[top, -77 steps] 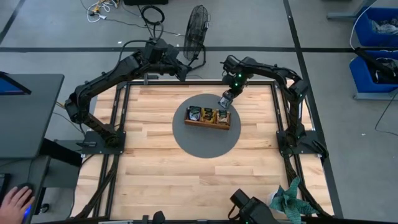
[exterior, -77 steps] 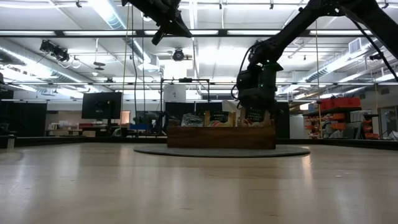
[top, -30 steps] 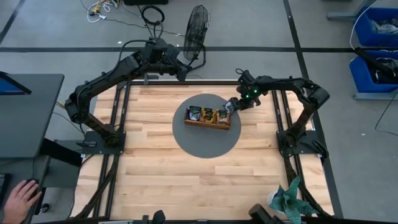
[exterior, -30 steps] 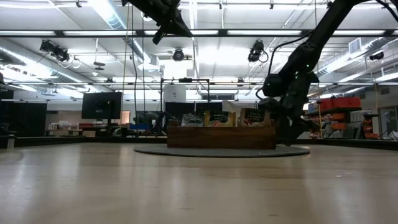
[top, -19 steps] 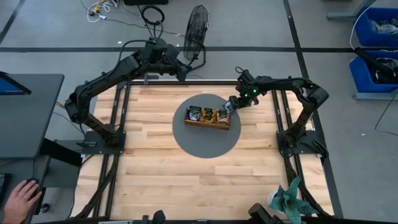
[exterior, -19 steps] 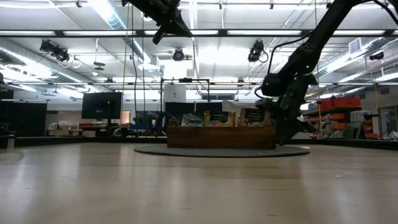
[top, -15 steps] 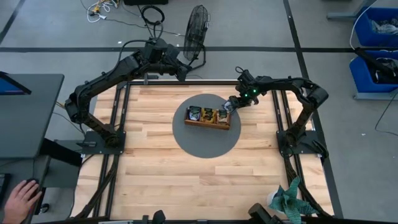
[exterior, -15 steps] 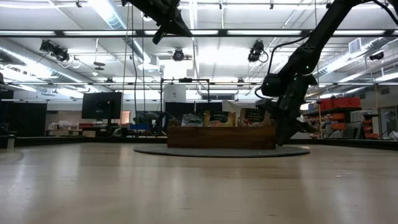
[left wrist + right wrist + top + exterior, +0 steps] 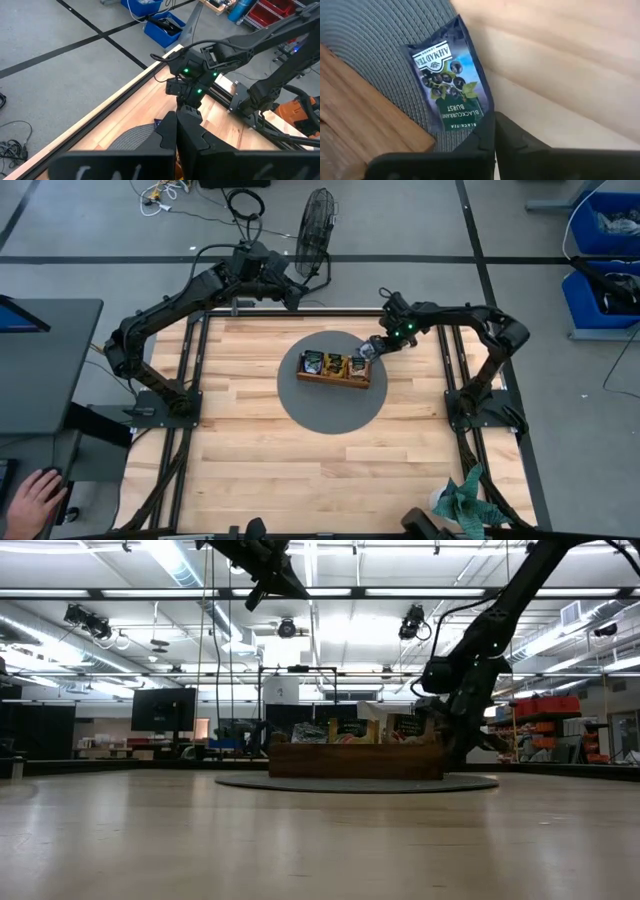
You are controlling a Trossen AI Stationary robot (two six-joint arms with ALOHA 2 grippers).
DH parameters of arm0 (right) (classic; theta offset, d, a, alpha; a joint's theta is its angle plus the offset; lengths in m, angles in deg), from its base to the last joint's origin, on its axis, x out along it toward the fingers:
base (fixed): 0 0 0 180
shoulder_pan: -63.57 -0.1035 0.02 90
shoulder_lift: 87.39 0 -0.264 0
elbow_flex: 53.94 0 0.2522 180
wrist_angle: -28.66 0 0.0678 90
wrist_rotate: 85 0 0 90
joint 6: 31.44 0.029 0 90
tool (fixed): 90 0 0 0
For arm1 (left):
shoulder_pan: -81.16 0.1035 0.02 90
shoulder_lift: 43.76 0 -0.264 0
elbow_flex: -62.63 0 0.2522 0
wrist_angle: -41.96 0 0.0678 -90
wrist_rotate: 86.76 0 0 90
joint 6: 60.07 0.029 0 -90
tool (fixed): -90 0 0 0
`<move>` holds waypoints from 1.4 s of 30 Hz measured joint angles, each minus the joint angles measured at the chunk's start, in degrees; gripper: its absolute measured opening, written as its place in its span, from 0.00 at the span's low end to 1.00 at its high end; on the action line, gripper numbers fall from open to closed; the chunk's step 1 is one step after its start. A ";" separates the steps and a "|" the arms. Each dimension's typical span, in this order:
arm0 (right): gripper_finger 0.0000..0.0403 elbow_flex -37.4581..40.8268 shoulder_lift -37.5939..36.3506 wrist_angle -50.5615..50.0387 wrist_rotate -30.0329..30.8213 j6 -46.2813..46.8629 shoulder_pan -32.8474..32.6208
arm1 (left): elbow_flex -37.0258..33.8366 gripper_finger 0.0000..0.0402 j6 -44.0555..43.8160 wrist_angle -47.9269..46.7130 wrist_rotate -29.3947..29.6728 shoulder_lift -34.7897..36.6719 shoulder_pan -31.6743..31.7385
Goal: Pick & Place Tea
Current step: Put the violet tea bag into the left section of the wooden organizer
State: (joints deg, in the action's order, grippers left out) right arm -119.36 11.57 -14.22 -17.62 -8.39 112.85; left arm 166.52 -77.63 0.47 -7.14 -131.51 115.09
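A brown wooden tray (image 9: 335, 368) sits on a round grey mat (image 9: 330, 412), with sachets (image 9: 333, 364) upright in its compartments. In the right wrist view, a blue tea sachet (image 9: 447, 82) lies face up on the mat's edge (image 9: 380, 40), beside the tray's right end (image 9: 350, 115). One of its corners reaches onto bare wood. My right gripper (image 9: 369, 350) (image 9: 455, 752) (image 9: 494, 116) is low at that end of the tray, fingers shut at the sachet. My left gripper (image 9: 297, 300) (image 9: 176, 116) waits high over the far edge, shut and empty. My right gripper meets the blue sachet at the corner nearest its fingertips (image 9: 479, 115), which runs in under the shut fingers. They come slanting down from the table's right and far side. The fingertips hide how much of the corner lies between them. The rest of the sachet lies flat on the mat.
Bare wooden table (image 9: 300, 470) surrounds the mat on all sides. A fan (image 9: 318, 220) stands beyond the far edge. Something green and white (image 9: 462, 498) sits off the near right corner. A person's hand (image 9: 25, 500) rests at a desk to the left.
My right gripper has crept a little toward the tray's right end, staying low over the mat. The left arm has kept still.
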 joint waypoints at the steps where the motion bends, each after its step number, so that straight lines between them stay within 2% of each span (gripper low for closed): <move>1: 0.01 0.00 -0.47 -0.08 0.27 0.03 0.00 | 0.00 0.01 0.01 0.00 0.00 0.00 0.00; 9: 0.00 0.00 -8.38 -1.50 1.12 1.96 0.00 | 0.00 0.01 0.13 0.00 -0.02 0.00 0.00; 14: 0.00 0.00 -12.11 -4.04 0.90 1.86 -1.09 | 0.00 0.03 0.56 -0.04 -2.26 0.00 0.00; 17: 0.00 0.00 -13.18 -5.85 0.69 1.56 -2.81 | 0.02 0.11 1.69 -0.44 -5.06 -0.36 0.00; 21: 0.00 0.00 -14.86 -6.73 0.93 1.86 -5.84 | 0.02 0.29 2.01 -1.57 -9.78 -1.41 0.26; 24: 0.00 -0.38 -17.05 -7.97 3.70 1.97 -7.81 | 0.00 0.43 1.22 -2.19 -10.80 -2.35 0.26; 27: 0.00 -2.95 -18.39 -13.02 8.03 0.39 -8.81 | -0.02 0.53 1.81 -2.05 -10.70 -2.36 0.26; 31: 0.00 -8.12 -19.54 -19.12 11.45 -2.87 -9.70 | 0.00 0.60 3.25 -2.23 -10.27 -2.36 0.24; 36: 0.00 -15.91 -19.78 -26.04 11.75 -7.50 -11.43 | 0.00 0.61 3.28 -2.17 -10.53 -2.36 0.20; 42: 0.00 -24.83 -19.78 -30.50 9.39 -14.57 -16.12 | 0.00 0.60 4.80 -2.10 -14.97 -2.36 -0.55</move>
State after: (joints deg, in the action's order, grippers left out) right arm -144.19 -8.21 -44.72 -8.23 -22.96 96.73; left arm 166.52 -72.83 -1.62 -22.11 -133.87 114.54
